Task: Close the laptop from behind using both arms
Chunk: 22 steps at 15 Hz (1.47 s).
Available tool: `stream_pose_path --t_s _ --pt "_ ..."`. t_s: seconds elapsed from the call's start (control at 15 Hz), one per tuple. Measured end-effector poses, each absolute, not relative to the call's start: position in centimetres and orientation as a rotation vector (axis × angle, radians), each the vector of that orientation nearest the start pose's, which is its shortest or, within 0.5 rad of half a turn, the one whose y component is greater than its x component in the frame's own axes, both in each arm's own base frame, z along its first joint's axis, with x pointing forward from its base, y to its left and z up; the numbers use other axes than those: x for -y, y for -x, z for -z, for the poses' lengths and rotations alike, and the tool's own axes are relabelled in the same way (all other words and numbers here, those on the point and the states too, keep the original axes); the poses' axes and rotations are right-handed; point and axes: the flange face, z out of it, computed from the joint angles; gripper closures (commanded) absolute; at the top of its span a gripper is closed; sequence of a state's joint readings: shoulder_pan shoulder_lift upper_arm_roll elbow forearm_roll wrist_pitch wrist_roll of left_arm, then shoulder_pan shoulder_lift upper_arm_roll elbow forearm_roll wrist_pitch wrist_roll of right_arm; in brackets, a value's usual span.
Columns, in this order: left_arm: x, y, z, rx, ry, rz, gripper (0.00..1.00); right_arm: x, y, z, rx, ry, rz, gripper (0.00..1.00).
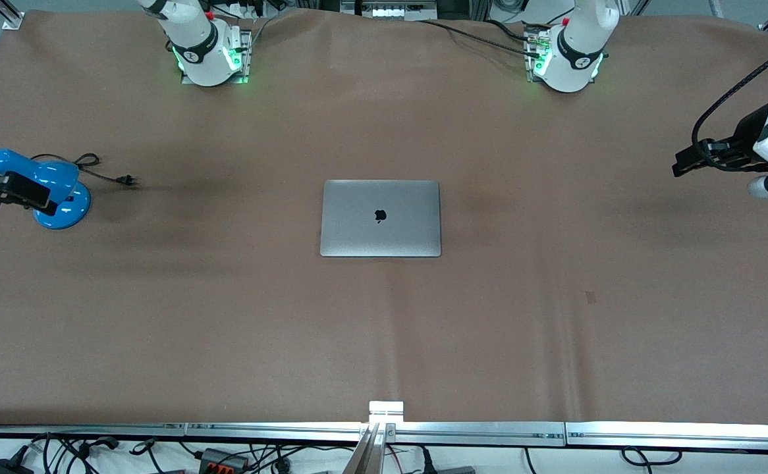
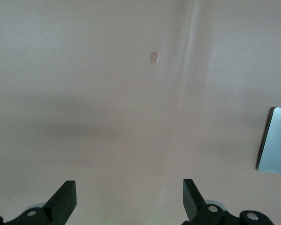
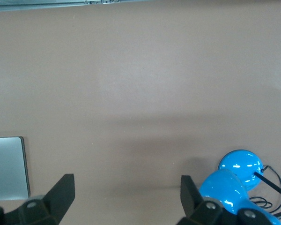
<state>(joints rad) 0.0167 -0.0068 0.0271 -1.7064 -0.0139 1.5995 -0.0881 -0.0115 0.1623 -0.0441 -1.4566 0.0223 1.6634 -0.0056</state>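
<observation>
The laptop (image 1: 381,218) lies flat in the middle of the table with its silver lid down and the black apple logo facing up. One end of it shows in the left wrist view (image 2: 276,140) and one in the right wrist view (image 3: 7,166). My left gripper (image 1: 713,158) hangs open over the left arm's end of the table, well apart from the laptop, and nothing is between its fingers (image 2: 129,192). My right gripper (image 1: 2,191) hangs open over the right arm's end, also apart from the laptop and holding nothing (image 3: 126,187).
A blue desk lamp (image 1: 61,197) with a loose black cord (image 1: 104,172) stands under my right gripper (image 3: 234,178). A small square mark (image 1: 591,297) sits on the brown table cover (image 1: 226,316). A metal rail (image 1: 476,431) runs along the edge nearest the front camera.
</observation>
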Motion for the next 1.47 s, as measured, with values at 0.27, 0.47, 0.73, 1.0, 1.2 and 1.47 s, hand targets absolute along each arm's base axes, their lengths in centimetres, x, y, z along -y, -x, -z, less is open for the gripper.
stream_pose_path --t_s 0.27,0.47,0.73,1.0,1.2,1.47 --pt "-1.9 -54.9 -56.7 0.198 3.143 -0.156 0.00 3.0 -56.9 -58.3 -0.061 3.168 0.097 0.00" --pt "-1.5 -54.8 -56.7 0.187 3.143 -0.163 0.00 2.6 -55.3 -58.5 -0.049 3.168 0.085 0.00" --pt "-1.5 -54.8 -56.6 0.188 3.142 -0.170 0.00 2.6 -54.3 -59.0 -0.049 3.168 0.037 0.00" --pt "-1.5 -54.7 -56.6 0.187 3.142 -0.174 0.00 2.4 -54.2 -59.0 -0.046 3.168 0.026 0.00" --pt "-1.5 -54.7 -56.6 0.187 3.142 -0.179 0.00 2.3 -54.0 -58.8 -0.042 3.168 0.000 0.00" --pt "-1.5 -54.6 -56.5 0.188 3.141 -0.193 0.00 2.3 -54.1 -58.8 -0.041 3.168 0.006 0.00"
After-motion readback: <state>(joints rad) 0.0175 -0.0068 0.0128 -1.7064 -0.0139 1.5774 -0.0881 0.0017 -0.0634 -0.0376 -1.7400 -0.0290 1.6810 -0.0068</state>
